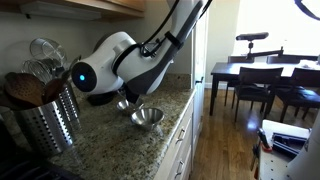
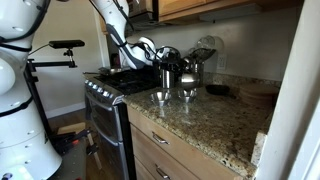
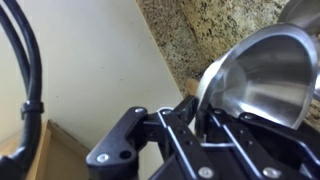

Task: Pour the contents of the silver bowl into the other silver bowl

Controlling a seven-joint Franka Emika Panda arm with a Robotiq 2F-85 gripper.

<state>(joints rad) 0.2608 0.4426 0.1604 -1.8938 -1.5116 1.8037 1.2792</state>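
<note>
Wrist view: the gripper point(image 3: 205, 118) enters from the bottom edge, its black fingers point(image 3: 180, 135) closed narrowly on the thin rim of the silver bowl point(image 3: 262, 75). The bowl is tipped on its side with its shiny inside facing the camera; no contents can be made out. Beyond it lies the speckled granite counter point(image 3: 195, 30), with a cream wall point(image 3: 90, 70) to the left and a black cable point(image 3: 25, 90) at the far left.

Exterior view: the white arm point(image 1: 125, 60) leans low over the counter. The held bowl is hidden behind it; two other silver bowls stand upright on the granite near the counter's front edge. A perforated steel utensil holder point(image 1: 50, 118) stands near left; a dining table point(image 1: 255, 72) is far right.

Exterior view, opposite end: two small steel bowls appear close together on the counter, right of a stove point(image 2: 105, 85); neither one is gripped
</note>
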